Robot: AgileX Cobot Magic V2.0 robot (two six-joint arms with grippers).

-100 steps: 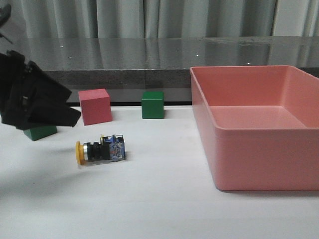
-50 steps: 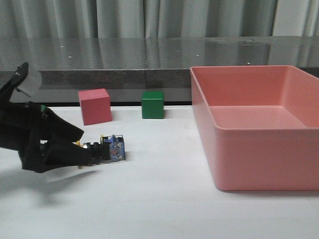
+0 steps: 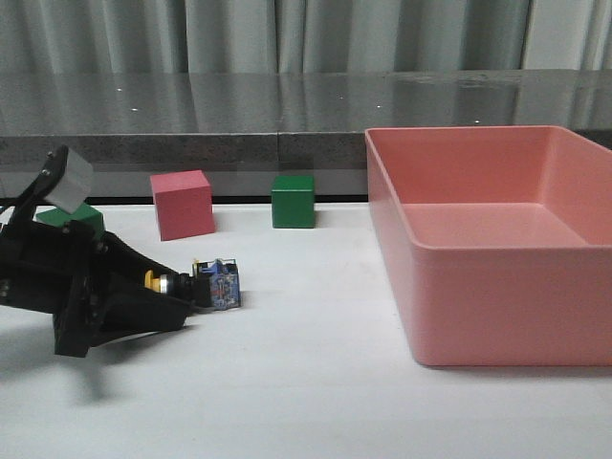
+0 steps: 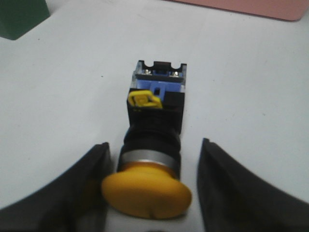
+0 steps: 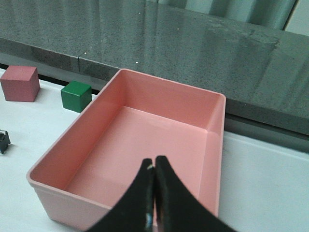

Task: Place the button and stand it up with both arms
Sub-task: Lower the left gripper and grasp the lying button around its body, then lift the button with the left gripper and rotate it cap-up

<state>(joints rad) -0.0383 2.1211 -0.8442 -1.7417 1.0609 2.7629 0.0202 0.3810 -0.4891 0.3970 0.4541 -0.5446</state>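
Observation:
The button (image 3: 212,285) lies on its side on the white table, yellow cap toward my left arm, clear bluish base pointing right. My left gripper (image 3: 182,298) is low on the table and open, with one finger on each side of the yellow cap. In the left wrist view the button (image 4: 157,104) lies between the fingers (image 4: 96,164), with gaps on both sides; the left gripper (image 4: 154,145) is not closed on it. My right gripper (image 5: 154,159) is shut and empty, above the pink bin (image 5: 169,79). It is out of the front view.
A red cube (image 3: 182,204) and a green cube (image 3: 293,201) stand behind the button. Another green cube (image 3: 81,215) is partly hidden behind my left arm. The large pink bin (image 3: 497,296) fills the right side. A dark stone ledge runs along the back.
My left arm has come down and moved right, from beside the green cube to the table. Its open fingers now straddle the button's cap. The button has not moved.

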